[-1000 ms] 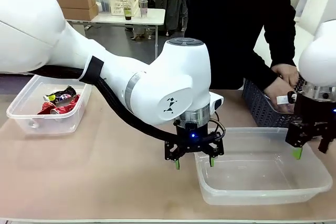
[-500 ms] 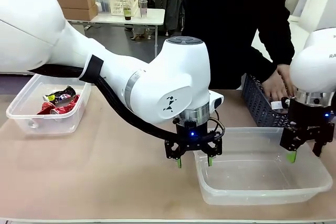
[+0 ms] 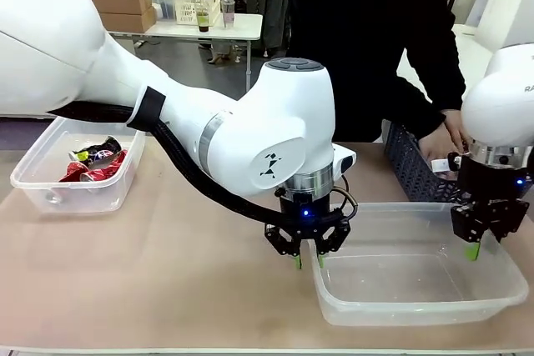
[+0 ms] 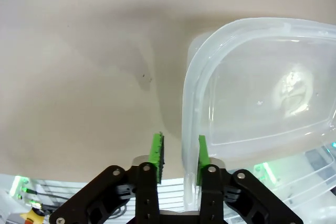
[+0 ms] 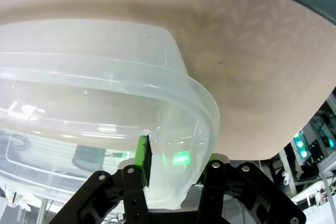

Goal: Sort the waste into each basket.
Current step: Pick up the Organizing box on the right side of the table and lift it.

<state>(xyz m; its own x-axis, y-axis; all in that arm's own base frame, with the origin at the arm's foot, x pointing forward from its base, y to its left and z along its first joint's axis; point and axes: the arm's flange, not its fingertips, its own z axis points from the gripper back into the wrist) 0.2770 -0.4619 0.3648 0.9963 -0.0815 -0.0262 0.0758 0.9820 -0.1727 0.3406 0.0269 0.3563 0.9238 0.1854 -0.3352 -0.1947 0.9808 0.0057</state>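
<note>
Red-and-silver shiny waste (image 3: 98, 164) is seen sorted in the clear plastic tub (image 3: 37, 191) at the surface's (image 3: 167, 277) left end.
The second clear rectangular tub (image 3: 417, 310), empty, has its rim between the closing fingers of the left gripper (image 3: 307, 261) and right gripper (image 3: 472, 249); its filling is judged not yet done.

The left end effector (image 3: 308, 262) and right end effector (image 3: 480, 248) both point downward, jaws pinched narrow.

The beige table (image 3: 167, 273) carries three containers: a clear left tub (image 3: 83, 199) near its left edge holding red cans and wrappers (image 3: 96, 164), a clear right tub (image 3: 400, 310) at the front right, and a dark lattice basket (image 3: 409, 168) just behind that one.
</note>
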